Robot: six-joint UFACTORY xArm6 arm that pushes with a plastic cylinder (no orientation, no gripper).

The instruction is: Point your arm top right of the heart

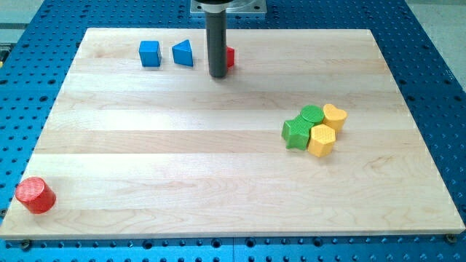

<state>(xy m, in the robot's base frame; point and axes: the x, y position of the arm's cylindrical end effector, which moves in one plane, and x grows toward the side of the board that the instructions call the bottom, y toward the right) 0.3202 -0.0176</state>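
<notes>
The yellow heart [334,116] lies at the right of the wooden board, at the top right of a tight cluster. It touches a green cylinder [312,114] on its left and a yellow hexagon [321,140] below it. A green star [295,134] sits at the cluster's left. My tip [218,75] rests on the board near the view's top, far to the upper left of the heart. It stands right beside a red block [230,57], which the rod partly hides.
A blue cube [150,53] and a blue triangular block [183,52] lie left of the rod near the board's top edge. A red cylinder [35,195] sits at the bottom left corner. The board [182,160] lies on a blue perforated table.
</notes>
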